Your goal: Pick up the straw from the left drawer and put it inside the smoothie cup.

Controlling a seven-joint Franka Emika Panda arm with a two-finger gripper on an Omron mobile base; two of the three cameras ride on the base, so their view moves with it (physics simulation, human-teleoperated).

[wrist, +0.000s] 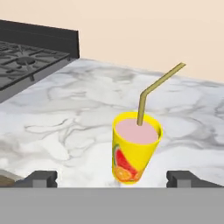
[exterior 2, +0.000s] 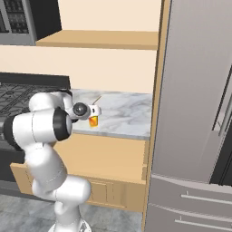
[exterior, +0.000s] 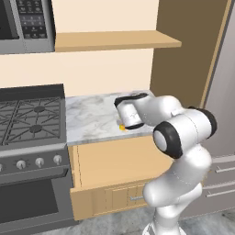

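Note:
The smoothie cup [wrist: 133, 151], yellow with a fruit picture and a pink filling, stands upright on the marble counter [wrist: 65, 113]. The straw [wrist: 153, 89] stands in it and leans right, its bent end up above the rim. My gripper [wrist: 111, 179] is open just in front of the cup, one fingertip low on each side, touching neither cup nor straw. From the base, the cup [exterior 2: 93, 121] peeks out beside my hand and shows as a yellow speck [exterior: 122, 127] under the wrist. Below the counter, the left drawer [exterior: 114, 165] is pulled out.
A gas stove [exterior: 32, 119] with a grey oven door [exterior: 27, 202] stands left of the counter. A wooden shelf [exterior: 114, 40] and a microwave [exterior: 27, 23] hang above. A tall steel fridge [exterior 2: 199, 113] borders the counter on the right.

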